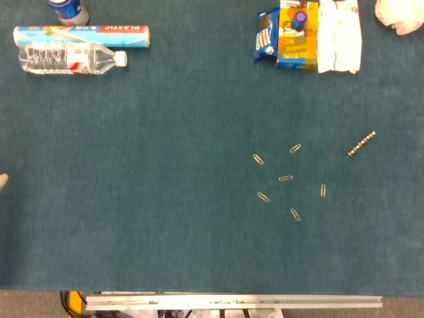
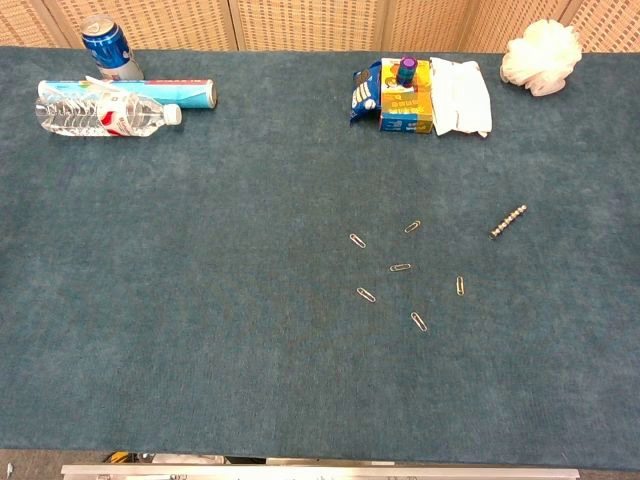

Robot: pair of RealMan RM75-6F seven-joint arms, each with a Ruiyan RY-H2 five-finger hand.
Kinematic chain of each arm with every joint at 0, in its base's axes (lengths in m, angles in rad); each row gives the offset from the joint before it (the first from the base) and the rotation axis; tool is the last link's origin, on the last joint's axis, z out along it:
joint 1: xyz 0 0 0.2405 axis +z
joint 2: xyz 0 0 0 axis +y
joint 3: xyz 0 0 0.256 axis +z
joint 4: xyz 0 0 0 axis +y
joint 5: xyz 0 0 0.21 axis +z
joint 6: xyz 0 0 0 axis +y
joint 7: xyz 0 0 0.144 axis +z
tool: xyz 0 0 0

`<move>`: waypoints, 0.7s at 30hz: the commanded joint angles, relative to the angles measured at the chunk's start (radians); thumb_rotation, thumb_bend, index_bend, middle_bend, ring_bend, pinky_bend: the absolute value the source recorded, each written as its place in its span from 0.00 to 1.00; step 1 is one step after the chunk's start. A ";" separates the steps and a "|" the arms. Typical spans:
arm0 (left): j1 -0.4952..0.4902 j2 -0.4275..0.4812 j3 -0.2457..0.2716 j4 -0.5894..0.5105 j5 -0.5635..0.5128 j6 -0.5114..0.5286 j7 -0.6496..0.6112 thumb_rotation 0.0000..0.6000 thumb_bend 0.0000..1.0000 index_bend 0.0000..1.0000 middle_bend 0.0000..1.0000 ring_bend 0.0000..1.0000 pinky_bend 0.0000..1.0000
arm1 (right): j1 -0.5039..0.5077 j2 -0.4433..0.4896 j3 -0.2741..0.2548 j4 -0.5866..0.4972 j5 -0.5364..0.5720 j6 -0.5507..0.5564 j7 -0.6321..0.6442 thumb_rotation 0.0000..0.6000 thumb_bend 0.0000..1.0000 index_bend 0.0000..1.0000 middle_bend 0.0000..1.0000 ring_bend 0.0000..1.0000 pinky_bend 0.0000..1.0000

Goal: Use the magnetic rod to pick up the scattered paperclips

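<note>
The magnetic rod (image 1: 362, 144) (image 2: 508, 221), a short beaded metal stick, lies at a slant on the blue cloth, right of centre. Several silver paperclips (image 1: 285, 178) (image 2: 400, 267) are scattered just to its left, spread in a loose ring, none touching the rod. A small pale tip (image 1: 3, 180) pokes in at the left edge of the head view. It may be a fingertip of my left hand, and no more of that hand shows. My right hand appears in neither view.
At the back left lie a water bottle (image 1: 71, 59), a plastic-wrap box (image 1: 81, 34) and a blue can (image 2: 106, 46). Snack packs and a white cloth (image 1: 308, 34) sit at the back right, with a white puff (image 2: 542, 57) in the corner.
</note>
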 commanded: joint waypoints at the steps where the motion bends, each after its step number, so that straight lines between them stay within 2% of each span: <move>1: 0.001 0.000 0.003 -0.002 0.006 0.004 0.002 1.00 0.01 0.43 0.44 0.26 0.45 | -0.003 0.000 -0.001 0.000 -0.010 0.011 0.006 1.00 0.16 0.47 0.48 0.40 0.41; 10: 0.013 0.002 0.001 -0.002 0.001 0.027 -0.013 1.00 0.01 0.43 0.44 0.26 0.45 | 0.014 0.000 -0.003 0.000 -0.019 -0.015 0.001 1.00 0.16 0.47 0.48 0.40 0.41; 21: 0.023 0.002 0.010 0.004 0.018 0.041 -0.021 1.00 0.01 0.43 0.44 0.26 0.45 | 0.043 -0.020 -0.015 0.045 -0.132 0.018 0.019 1.00 0.16 0.47 0.46 0.35 0.41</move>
